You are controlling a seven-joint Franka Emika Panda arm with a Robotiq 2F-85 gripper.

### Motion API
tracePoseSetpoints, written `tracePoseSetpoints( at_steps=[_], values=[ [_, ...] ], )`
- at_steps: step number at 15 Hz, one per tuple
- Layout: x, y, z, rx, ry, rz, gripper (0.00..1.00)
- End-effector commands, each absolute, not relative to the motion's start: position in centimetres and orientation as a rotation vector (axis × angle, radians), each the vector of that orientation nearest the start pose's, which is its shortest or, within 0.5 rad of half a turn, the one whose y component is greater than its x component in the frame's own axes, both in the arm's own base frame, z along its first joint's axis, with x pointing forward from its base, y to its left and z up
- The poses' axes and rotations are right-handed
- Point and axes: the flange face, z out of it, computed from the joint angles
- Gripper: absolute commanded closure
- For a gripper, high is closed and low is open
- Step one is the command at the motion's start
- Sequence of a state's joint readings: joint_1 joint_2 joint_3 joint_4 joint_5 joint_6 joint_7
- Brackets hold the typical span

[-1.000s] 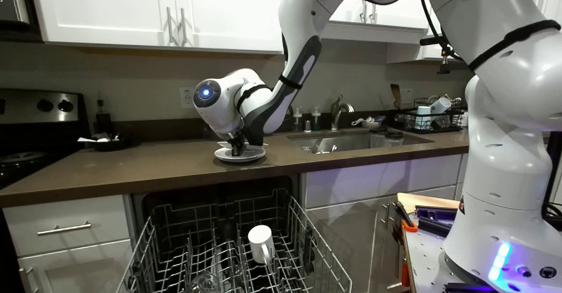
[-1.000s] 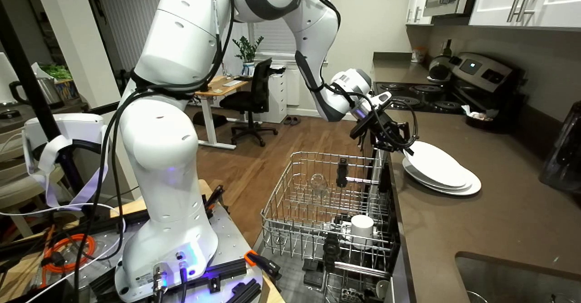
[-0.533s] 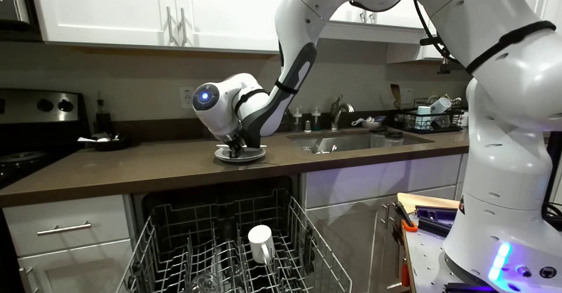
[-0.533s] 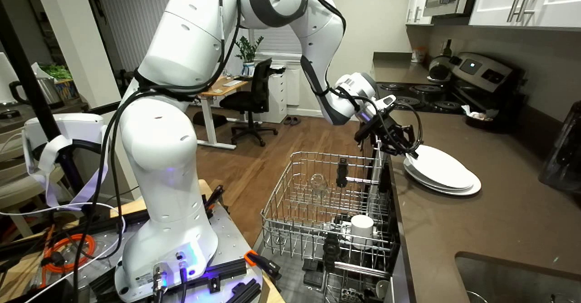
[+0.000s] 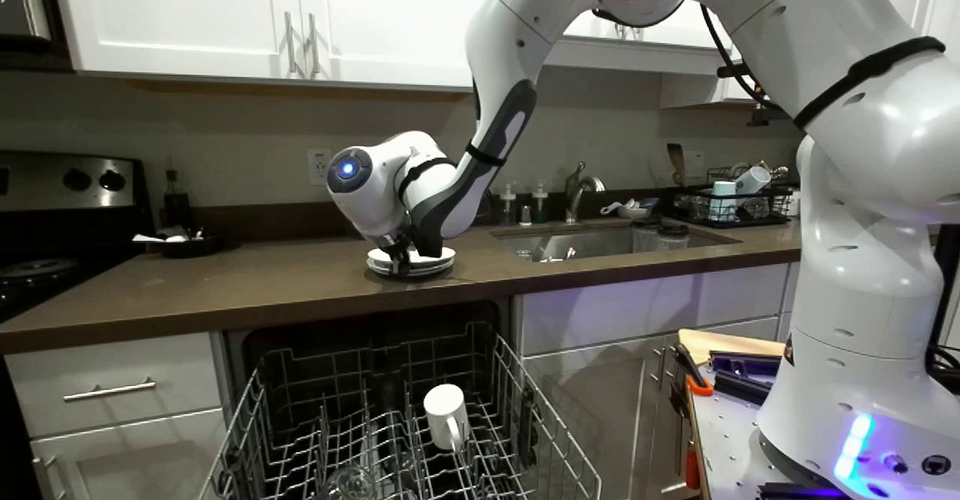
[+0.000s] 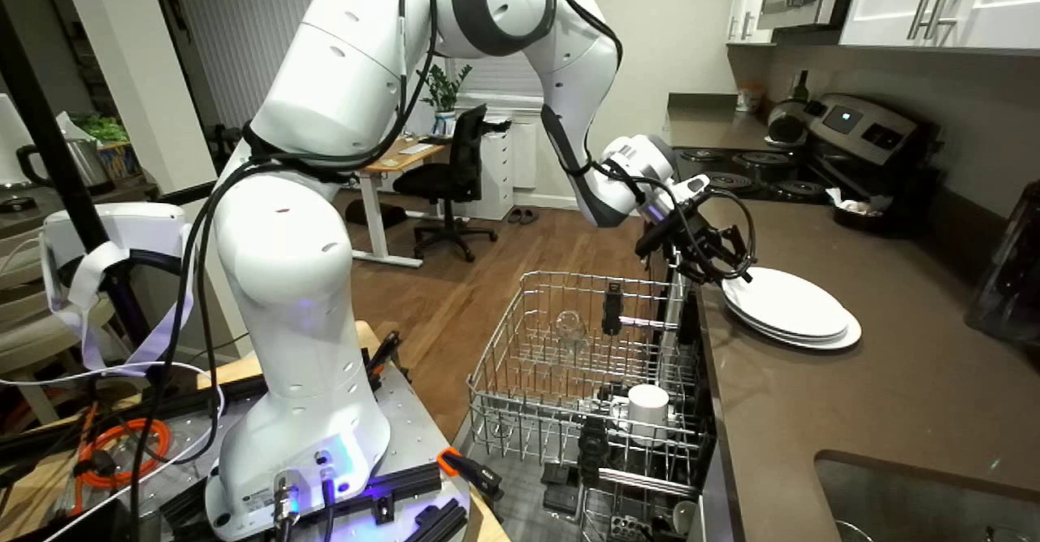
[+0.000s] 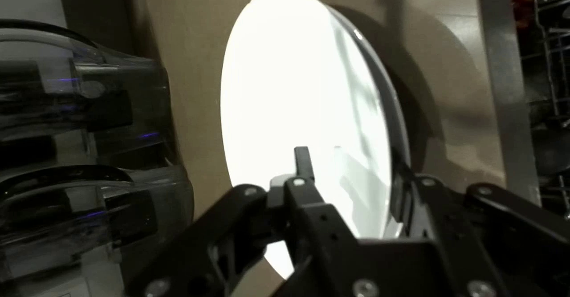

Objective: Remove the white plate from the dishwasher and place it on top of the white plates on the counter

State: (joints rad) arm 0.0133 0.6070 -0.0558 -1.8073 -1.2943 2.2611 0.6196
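Where the plate (image 6: 784, 302) lay, on top of the stack (image 6: 851, 337) on the counter (image 5: 247, 282), the gripper (image 7: 349, 161) was right at its rim. The fingers (image 7: 304, 165) stood apart in the wrist view, one above the plate's upper face and the other just outside its edge, so that the rim ran between them; whether either finger touched it I could not tell. The plate looked close to level and sat slightly off centre, with lower rims showing past it in an exterior view. In the wrist view its face was bright enough to wash out most detail, and a shadow fell on the counter toward the dishwasher (image 5: 307, 333). Two see-through containers (image 7: 142, 208) stood on the plate's far side from there.

Under the counter, the dishwasher had its rack (image 5: 551, 411) pulled out. In both exterior views a white mug (image 5: 445, 414) was in it, and a clear glass (image 6: 570, 327) was there too. The arm (image 5: 510, 121) arched high, its wrist low over the stack. Along the counter, a faucet (image 5: 580, 193) rose behind the sink (image 5: 600, 244), with a black basket (image 5: 750, 222) of cups beyond. A stove (image 6: 764, 158) stood toward the opposite end, and near it a dark bowl (image 6: 860, 218) held something white. White cupboards (image 5: 187, 20) hung above, and a desk (image 6: 386, 162) with a black chair (image 6: 467, 164) stood across the room.
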Motion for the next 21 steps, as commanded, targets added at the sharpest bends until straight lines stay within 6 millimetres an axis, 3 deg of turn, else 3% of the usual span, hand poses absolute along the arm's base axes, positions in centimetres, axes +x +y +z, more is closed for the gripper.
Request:
tracePoseSetpoints(
  at_steps=[1,5,10,11,12,13,14,16,18,21],
  values=[
    [65.5,-4.9,21.3,2.210,0.395,0.146,0.25],
    [65.6,-3.9,22.5,2.220,0.430,0.140,0.22],
    [65.1,-2.2,24.1,2.270,0.457,0.092,0.26],
    [65.1,-2.2,24.1,2.268,0.456,0.072,0.29],
    [65.0,-2.3,23.8,2.261,0.449,0.044,0.54],
    [65.0,-2.5,23.6,2.258,0.446,0.028,0.54],
    [64.8,-2.7,23.2,2.243,0.435,-0.006,0.29],
    [64.5,-3.3,22.8,2.221,0.413,-0.047,0.15],
    [64.2,-4.0,22.7,2.223,0.397,-0.059,0.08],
    [64.2,-3.9,23.2,2.240,0.399,-0.031,0.06]
  ],
)
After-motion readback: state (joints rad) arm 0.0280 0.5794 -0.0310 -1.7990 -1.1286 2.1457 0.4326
